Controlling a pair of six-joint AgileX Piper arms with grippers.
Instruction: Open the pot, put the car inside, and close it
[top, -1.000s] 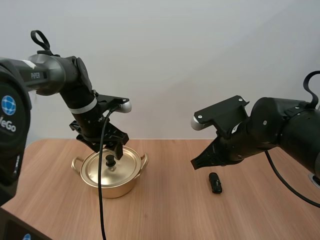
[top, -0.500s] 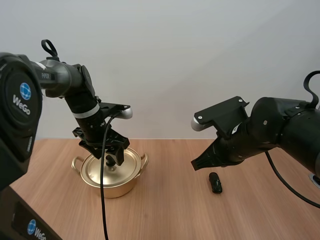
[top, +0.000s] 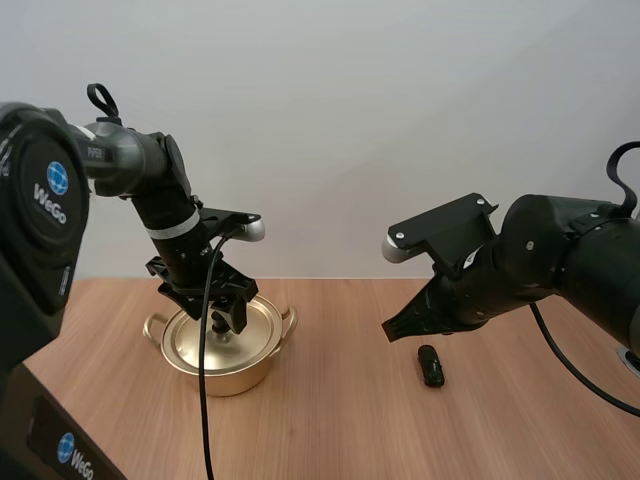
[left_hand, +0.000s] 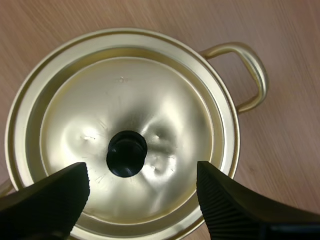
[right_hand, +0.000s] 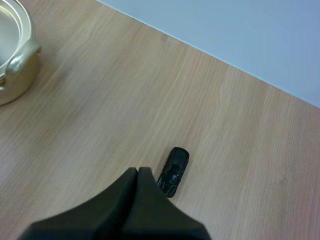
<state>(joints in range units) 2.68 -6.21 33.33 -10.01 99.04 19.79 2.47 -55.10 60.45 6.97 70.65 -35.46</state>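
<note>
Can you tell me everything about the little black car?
The car is tiny, shiny and all black, with a sporty shape. It sits roof up on the wooden table, well away from the golden pot. Nothing touches it. The right gripper, shut, hovers close by.

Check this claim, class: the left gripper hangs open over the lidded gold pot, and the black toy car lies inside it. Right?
One part is wrong. The right wrist view shows the black toy car on the table, by the right gripper. The left gripper does hang open over the lidded gold pot.
</note>
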